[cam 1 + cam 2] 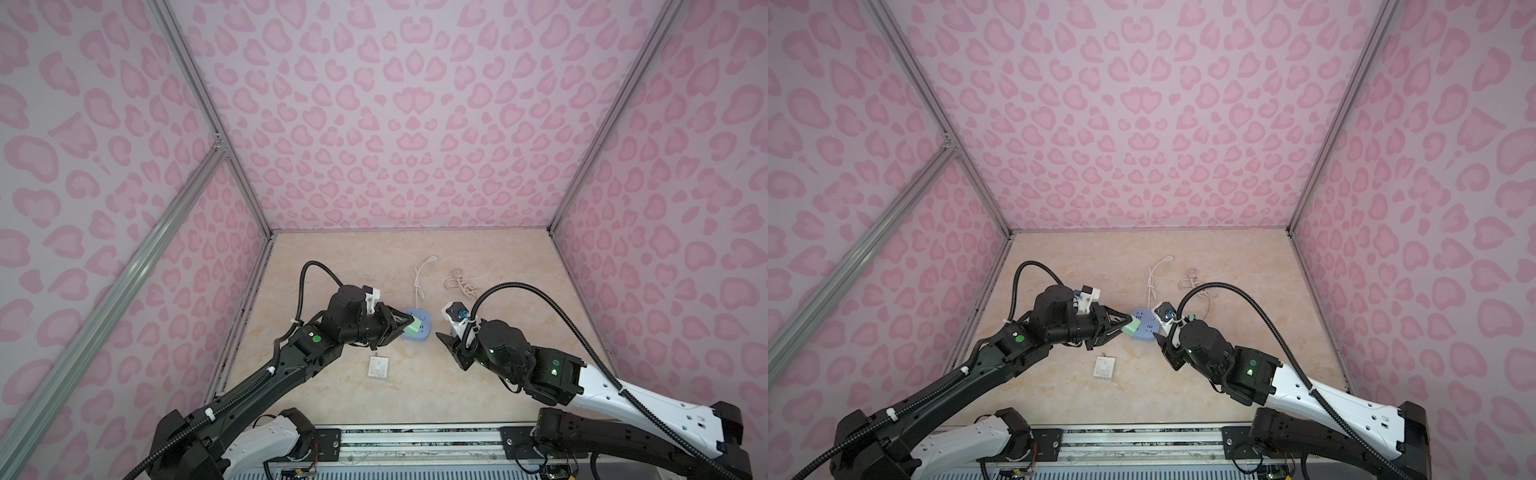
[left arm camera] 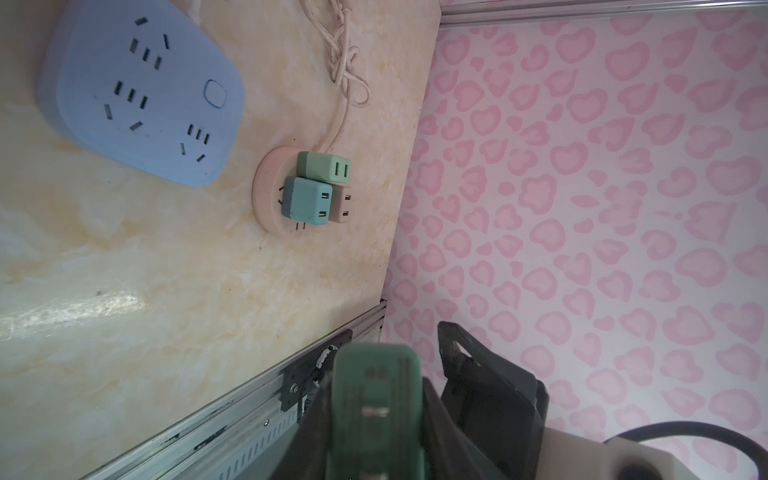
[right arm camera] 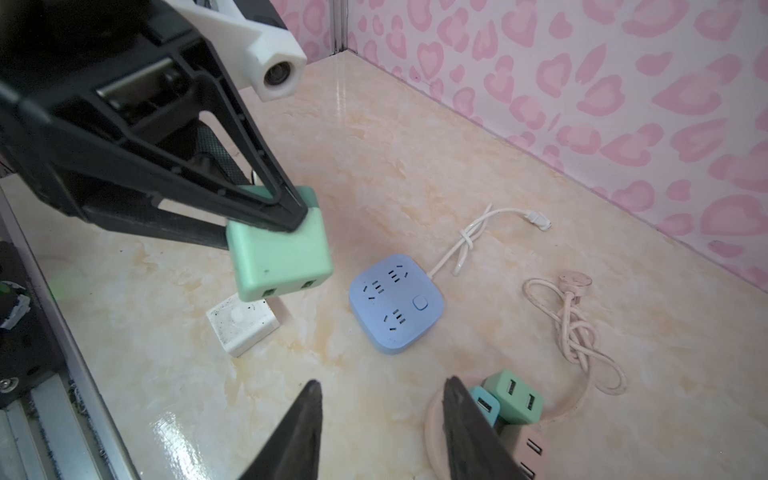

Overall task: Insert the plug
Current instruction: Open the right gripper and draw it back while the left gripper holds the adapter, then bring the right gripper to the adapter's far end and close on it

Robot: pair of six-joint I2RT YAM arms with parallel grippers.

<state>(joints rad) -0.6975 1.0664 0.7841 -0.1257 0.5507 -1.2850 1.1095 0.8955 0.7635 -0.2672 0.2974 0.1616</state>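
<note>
The plug (image 3: 278, 257) is a mint-green cube with two USB ports. It hangs in the air with my left gripper (image 3: 297, 216) shut on its top end. In both top views the plug (image 1: 411, 325) (image 1: 1129, 327) overlaps the left edge of the blue power strip (image 1: 422, 332) (image 1: 1147, 328). The left wrist view shows the plug's (image 2: 376, 399) pronged face close and blurred, and the blue power strip's (image 2: 141, 91) sockets are free. My right gripper (image 3: 380, 395) stands open over bare table, right of the strip (image 3: 395, 303), with nothing between its fingers.
A round pink socket base (image 2: 268, 191) carrying green, teal and pink chargers lies by the right gripper (image 1: 442, 338). Its knotted pink cord (image 3: 577, 332) trails behind. The strip's white cable (image 3: 469, 237) runs to the back. A white square box (image 1: 378, 368) lies in front.
</note>
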